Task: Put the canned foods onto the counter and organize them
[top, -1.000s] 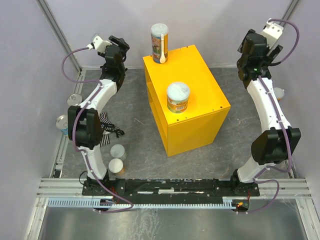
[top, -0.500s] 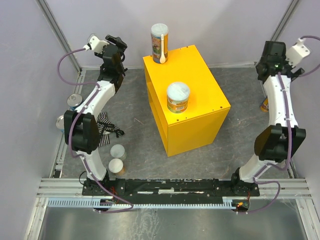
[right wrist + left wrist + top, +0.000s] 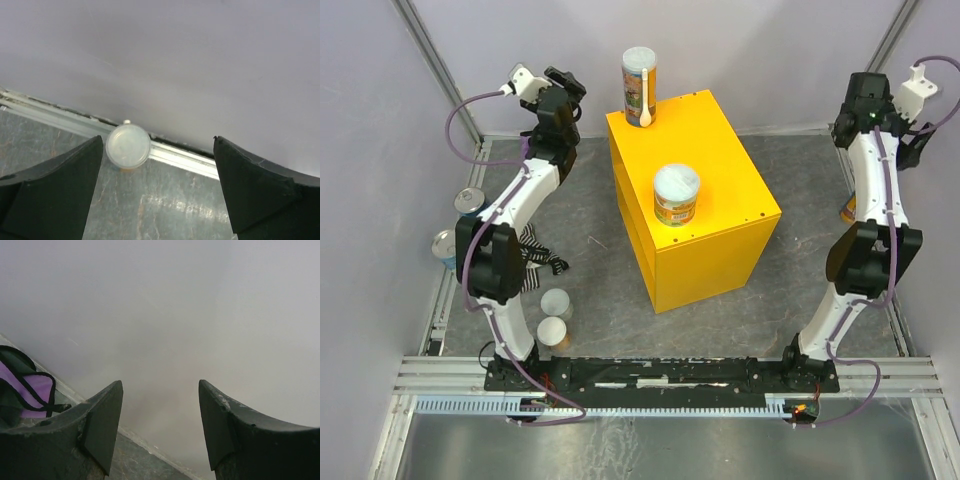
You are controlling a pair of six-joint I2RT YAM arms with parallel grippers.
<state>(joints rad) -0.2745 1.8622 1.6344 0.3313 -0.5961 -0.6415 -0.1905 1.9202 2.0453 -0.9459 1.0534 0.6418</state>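
Note:
The yellow counter [image 3: 720, 215] stands mid-table. On its top are a tall colourful tube [image 3: 640, 86] at the back left corner and a short tub with a pale lid [image 3: 676, 194]. Two blue-labelled tins [image 3: 469, 200] [image 3: 444, 246] sit by the left rail. Two pale-lidded tubs [image 3: 556, 302] [image 3: 552, 331] stand near the left arm's base. Another pale-lidded can [image 3: 128, 145] stands by the right wall rail, below my open, empty right gripper [image 3: 157, 139]. My left gripper [image 3: 565, 85] is raised at the back left, facing the wall. It is open and holds nothing.
A striped black-and-white cloth [image 3: 532, 258] lies beside the left arm. A purple cloth [image 3: 27, 390] shows at the left edge of the left wrist view. Grey walls close in the back and both sides, and metal rails run along the floor edges.
The right arm has swung out from beside the counter toward the right wall, over the can there. The left gripper has shifted slightly right and up.

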